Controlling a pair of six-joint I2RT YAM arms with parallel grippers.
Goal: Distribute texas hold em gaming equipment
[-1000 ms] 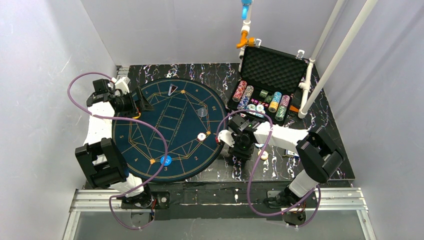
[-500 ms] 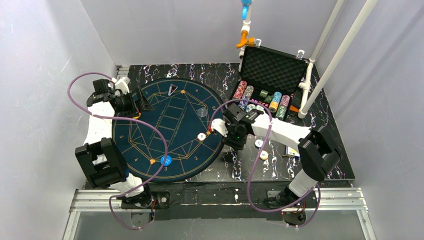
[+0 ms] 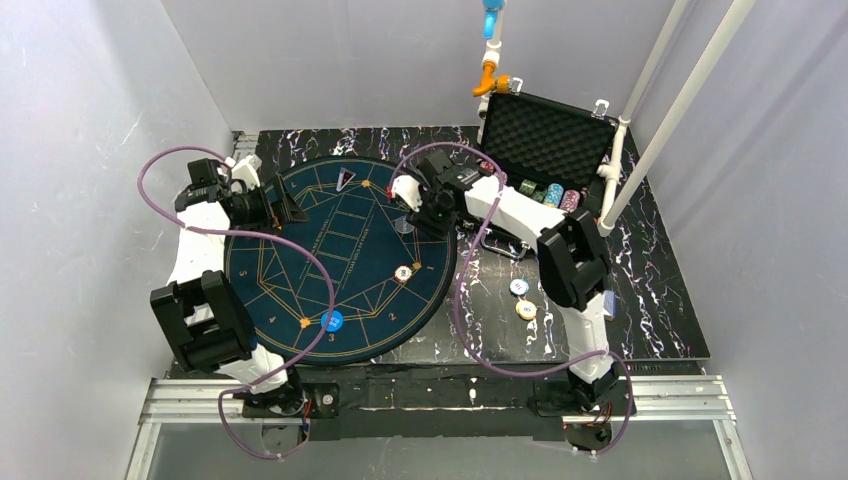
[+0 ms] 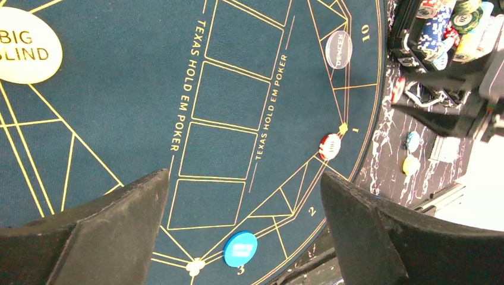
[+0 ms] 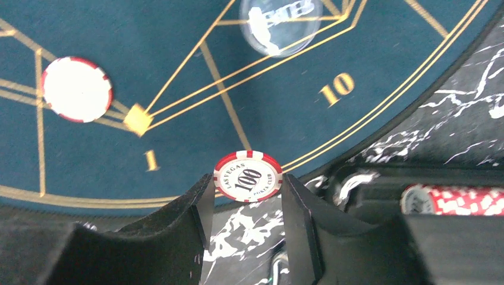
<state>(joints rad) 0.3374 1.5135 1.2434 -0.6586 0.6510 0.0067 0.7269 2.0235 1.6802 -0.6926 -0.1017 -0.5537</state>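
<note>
My right gripper hangs over the far right rim of the round blue mat, shut on a red-and-white "100" poker chip pinched edge-on between its fingertips near seat 10. A second red-and-white chip lies flat on the mat by seat 1. A clear dealer button lies just beyond the held chip. My left gripper stands wide open above the mat's left side, holding nothing. A blue button sits at seat 3, and a cream "BIG BLIND" disc lies at the mat's left side.
The open black foam-lined case stands at the back right with stacks of chips in it. A blue disc and a yellow disc lie on the marbled table right of the mat. White poles rise beside the case.
The right arm swung from the mat's right edge near seat 1 up to its far right rim by seat 10, carrying the chip. The left arm stayed put.
</note>
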